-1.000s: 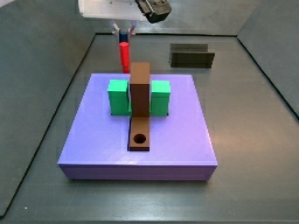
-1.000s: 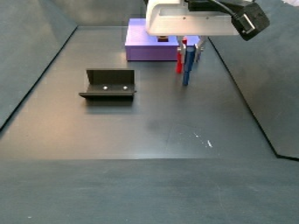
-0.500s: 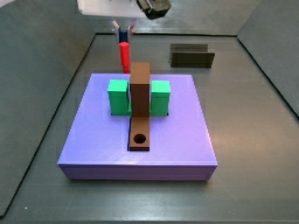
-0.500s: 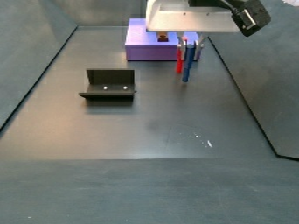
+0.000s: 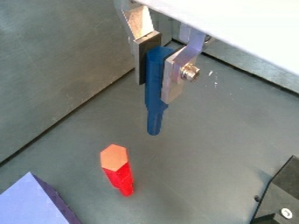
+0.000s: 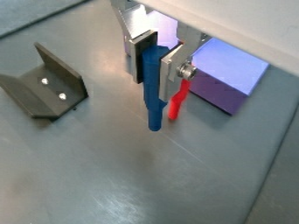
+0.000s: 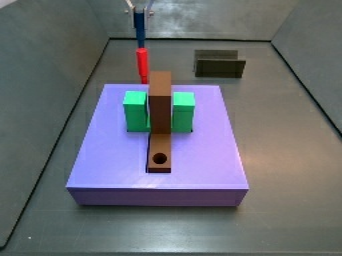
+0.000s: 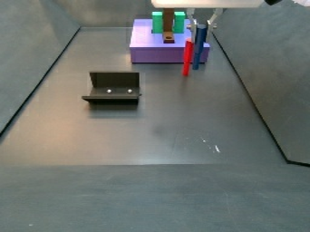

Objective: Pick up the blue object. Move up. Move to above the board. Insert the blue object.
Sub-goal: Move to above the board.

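My gripper (image 5: pixel 160 70) is shut on the blue object (image 5: pixel 153 92), a slim blue peg that hangs upright below the fingers (image 5: pixel 180 72) in both wrist views (image 6: pixel 153 92). The peg is lifted off the floor beside the red upright post (image 5: pixel 115 168). In a side view the peg (image 7: pixel 143 20) hangs above the red post (image 7: pixel 142 62), behind the board (image 7: pixel 160 110). The board is a brown plank with a round hole (image 7: pixel 160 158) near its front end, between two green blocks (image 7: pixel 135 110). The gripper body is mostly above both side views.
The board and blocks rest on a wide purple slab (image 7: pixel 120 170), also seen in a side view (image 8: pixel 148 52). The dark fixture (image 8: pixel 112 88) stands on the grey floor, also in a side view (image 7: pixel 221 64). Dark walls ring the floor.
The gripper has risen with the blue peg; its body has left the top of one side view and mostly left the other and the peg now hangs higher beside the red post.
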### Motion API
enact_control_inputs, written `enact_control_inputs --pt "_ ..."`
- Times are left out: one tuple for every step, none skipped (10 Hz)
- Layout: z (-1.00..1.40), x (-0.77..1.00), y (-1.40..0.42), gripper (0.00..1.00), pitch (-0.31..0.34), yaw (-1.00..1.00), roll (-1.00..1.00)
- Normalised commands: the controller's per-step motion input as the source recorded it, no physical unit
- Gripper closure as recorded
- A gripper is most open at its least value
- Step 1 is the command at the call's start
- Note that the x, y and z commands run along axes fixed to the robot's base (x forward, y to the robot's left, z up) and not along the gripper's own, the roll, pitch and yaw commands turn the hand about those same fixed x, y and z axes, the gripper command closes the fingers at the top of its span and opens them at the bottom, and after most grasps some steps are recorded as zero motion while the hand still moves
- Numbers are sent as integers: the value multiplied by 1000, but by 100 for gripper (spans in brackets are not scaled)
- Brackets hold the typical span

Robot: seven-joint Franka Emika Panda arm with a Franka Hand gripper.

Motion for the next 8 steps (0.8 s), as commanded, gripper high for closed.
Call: enact_control_inputs --pt "1400 -3 0 100 0 0 0" --pt "1400 -65 -7 100 20 0 -13" --pt "1400 -47 -7 100 20 2 -22" --pt "956 43 -1 100 75 0 -36" --pt "647 48 -2 100 101 -2 -43" --pt "293 26 0 100 75 -3 -45" --pt "271 397 -1400 100 184 128 48" --pt "246 390 -1400 100 181 127 61"
